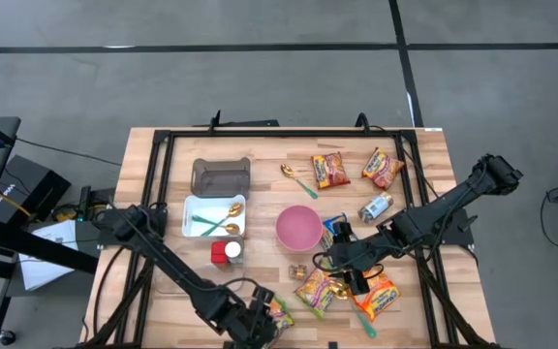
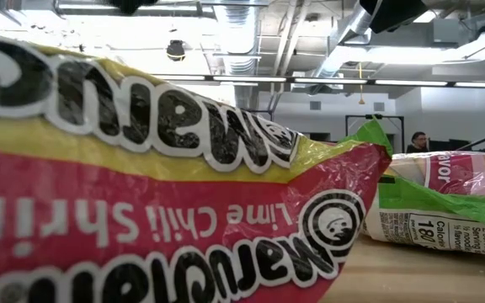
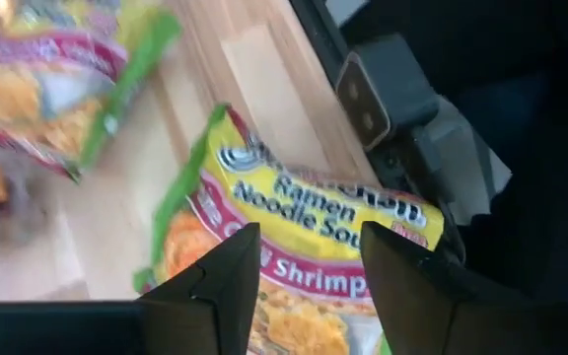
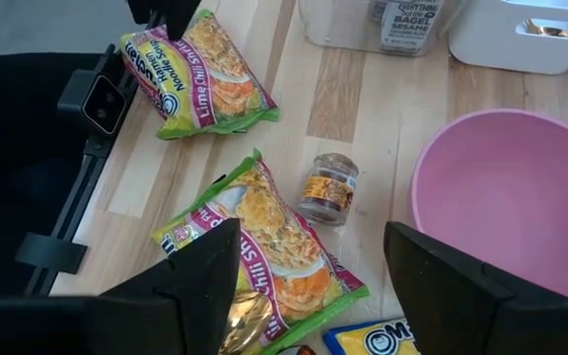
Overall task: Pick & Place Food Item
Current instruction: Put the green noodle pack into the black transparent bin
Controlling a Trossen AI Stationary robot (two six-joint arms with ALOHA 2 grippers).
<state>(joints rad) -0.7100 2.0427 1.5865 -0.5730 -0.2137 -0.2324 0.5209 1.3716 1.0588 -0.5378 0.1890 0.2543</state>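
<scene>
Left gripper (image 3: 309,271) jaws part-open, straddling the yellow-red crinkly plastic ramen packet (image 3: 304,237) at frame bottom; contact unclear. Light, soft, slippery: best pinched mid-body. Right gripper (image 4: 309,271) wide, empty.

Glossy plastic ramen packet (image 3: 314,222); pale wood table (image 1: 260,145).

The wooden counter (image 1: 260,145) was pretty cluttered: ramen packs (image 1: 329,170) all over, a pink bowl (image 1: 298,228), white tray (image 1: 212,216), grey bin (image 1: 221,175), a small jar (image 4: 327,188) and a seasoning bottle (image 1: 376,206).
</scene>
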